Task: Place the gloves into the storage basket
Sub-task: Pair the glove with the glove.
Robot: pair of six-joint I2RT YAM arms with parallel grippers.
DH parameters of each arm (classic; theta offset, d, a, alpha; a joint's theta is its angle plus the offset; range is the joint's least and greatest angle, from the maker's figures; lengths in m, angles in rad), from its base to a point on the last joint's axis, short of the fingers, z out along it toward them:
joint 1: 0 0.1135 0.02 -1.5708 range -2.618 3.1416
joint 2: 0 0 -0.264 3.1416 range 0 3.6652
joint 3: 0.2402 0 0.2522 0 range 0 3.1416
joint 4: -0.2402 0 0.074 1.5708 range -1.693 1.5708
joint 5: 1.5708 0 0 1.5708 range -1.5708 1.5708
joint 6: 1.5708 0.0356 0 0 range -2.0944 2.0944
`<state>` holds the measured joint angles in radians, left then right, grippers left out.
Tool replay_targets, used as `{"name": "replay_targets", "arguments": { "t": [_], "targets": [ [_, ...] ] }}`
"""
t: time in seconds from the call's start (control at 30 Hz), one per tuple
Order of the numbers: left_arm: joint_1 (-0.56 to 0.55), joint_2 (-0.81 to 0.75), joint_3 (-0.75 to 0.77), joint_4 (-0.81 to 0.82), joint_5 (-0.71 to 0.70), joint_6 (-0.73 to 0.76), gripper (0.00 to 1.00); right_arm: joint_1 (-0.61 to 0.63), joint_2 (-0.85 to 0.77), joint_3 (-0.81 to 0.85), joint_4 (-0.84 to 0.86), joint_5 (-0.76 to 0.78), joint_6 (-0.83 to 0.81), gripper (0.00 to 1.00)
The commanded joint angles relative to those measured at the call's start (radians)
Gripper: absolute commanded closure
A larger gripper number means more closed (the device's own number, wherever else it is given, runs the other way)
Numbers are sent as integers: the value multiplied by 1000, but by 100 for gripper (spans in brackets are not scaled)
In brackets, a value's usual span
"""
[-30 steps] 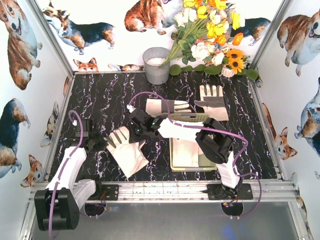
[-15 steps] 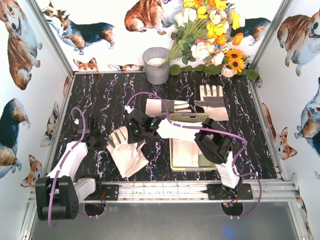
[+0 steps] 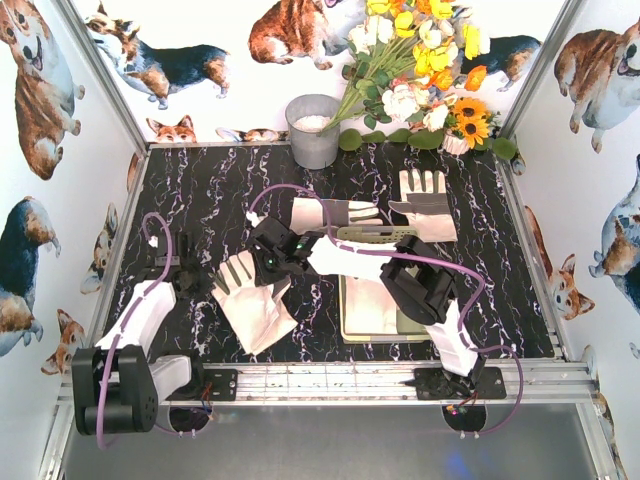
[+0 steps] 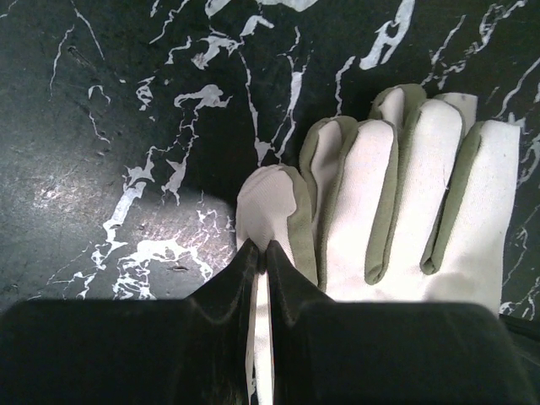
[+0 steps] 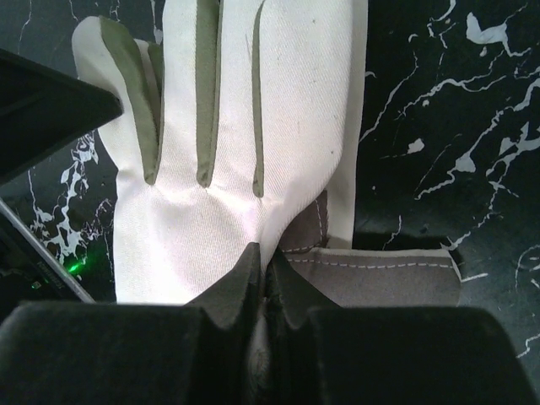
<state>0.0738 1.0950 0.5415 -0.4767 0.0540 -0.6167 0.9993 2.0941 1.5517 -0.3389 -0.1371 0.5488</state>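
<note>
In the top view, the glove (image 3: 250, 305) lies flat on the table (image 3: 200, 190), well outside the basket (image 3: 385, 236) at its 9 o'clock, fingers towards 11 o'clock. The left gripper (image 3: 203, 277) meets it from 9 o'clock. The right gripper (image 3: 262, 275) reaches across from 3 o'clock, its arm hiding much of the basket. A second glove (image 3: 368, 305) shows white inside the basket. Two more gloves (image 3: 335, 212) (image 3: 425, 205) lie at the basket's 12 and 1 o'clock, and a bucket (image 3: 313, 130) stands farther off at 12.

From above, neither set of jaws can be read. The left wrist view shows the left gripper (image 4: 260, 247) with its jaws together at the glove's (image 4: 405, 202) little finger and a sliver of white between them. Whether they pinch the cloth or only sit over it, I cannot tell.

The right wrist view shows the right gripper (image 5: 266, 257) with its jaws pressed together on the glove (image 5: 228, 126), where the white palm meets a grey stitched patch and the cloth puckers at the tips.
</note>
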Motion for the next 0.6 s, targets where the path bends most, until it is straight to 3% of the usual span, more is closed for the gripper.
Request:
{"name": "replay_targets", "arguments": {
  "t": [0.0,0.57],
  "targets": [
    [20,23,-12,33,-45,18,100,-3,29,53,-15,5,-27,100],
    [20,30,-24,58,16,15,100,-10,31,62,-13,19,-34,100]
  ]
}}
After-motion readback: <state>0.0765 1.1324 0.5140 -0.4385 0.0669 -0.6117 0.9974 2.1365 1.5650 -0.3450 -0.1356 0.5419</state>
